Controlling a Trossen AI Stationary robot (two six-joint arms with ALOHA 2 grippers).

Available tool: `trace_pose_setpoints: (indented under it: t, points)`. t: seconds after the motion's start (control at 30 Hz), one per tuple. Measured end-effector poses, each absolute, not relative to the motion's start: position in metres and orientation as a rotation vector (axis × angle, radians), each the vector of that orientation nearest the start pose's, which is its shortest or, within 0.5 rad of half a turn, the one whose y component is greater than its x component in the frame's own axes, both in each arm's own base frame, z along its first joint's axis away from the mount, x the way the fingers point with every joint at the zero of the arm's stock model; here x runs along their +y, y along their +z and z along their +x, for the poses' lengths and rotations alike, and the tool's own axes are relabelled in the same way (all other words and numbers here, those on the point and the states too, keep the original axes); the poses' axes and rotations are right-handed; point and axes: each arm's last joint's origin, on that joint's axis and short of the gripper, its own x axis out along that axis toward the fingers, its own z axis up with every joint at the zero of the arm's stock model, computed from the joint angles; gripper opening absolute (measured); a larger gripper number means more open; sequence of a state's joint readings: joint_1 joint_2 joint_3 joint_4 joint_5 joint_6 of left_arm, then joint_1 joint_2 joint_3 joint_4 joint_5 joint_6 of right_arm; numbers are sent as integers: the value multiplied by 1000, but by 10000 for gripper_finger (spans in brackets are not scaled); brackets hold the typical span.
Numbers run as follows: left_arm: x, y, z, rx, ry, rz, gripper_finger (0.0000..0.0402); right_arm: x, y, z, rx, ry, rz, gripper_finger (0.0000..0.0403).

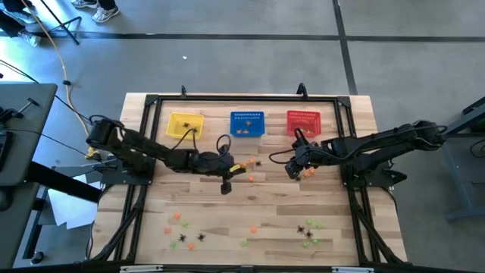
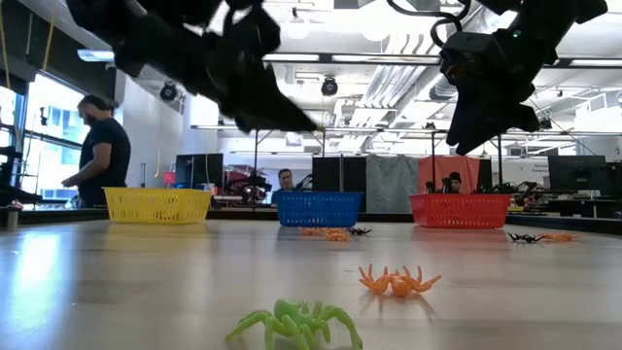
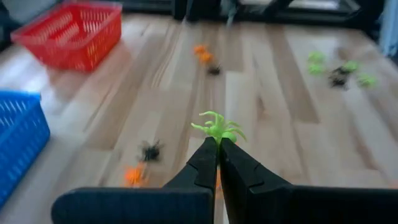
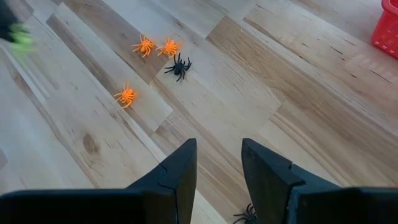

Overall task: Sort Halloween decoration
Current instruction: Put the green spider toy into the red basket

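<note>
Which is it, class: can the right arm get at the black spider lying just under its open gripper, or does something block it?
Probably yes. The right gripper hangs open above the bare wooden table, and the black spider lies just below its fingers with nothing between them. The left gripper, shut on a green spider, is off to the side.

Green spider [image 3: 217, 127] pinched in left pincer [image 3: 217, 144] — others scattered on table.

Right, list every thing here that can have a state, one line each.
left gripper: shut on a green spider, held above the table
right gripper: open, empty, above the table near the red basket
yellow basket: upright
blue basket: upright, trinkets inside
loose spiders: lying unsorted on the table
</note>
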State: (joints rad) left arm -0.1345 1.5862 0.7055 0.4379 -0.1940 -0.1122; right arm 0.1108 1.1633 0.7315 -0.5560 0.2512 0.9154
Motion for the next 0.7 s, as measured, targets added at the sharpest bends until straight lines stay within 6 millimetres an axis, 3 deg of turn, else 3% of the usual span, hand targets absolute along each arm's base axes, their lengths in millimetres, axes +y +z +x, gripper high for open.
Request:
trace_pose_setpoints:
  t: [0.23, 0.53, 0.7]
  points:
    - [-40, 193, 307, 368, 60, -11, 0, 17, 218, 215, 831, -555, 662, 123]
    - [-40, 193, 306, 372, 52, -10, 0, 16, 220, 217, 812, -528, 557, 123]
    - [-40, 195, 307, 356, 52, -13, 0, 12, 224, 222, 696, -608, 606, 123]
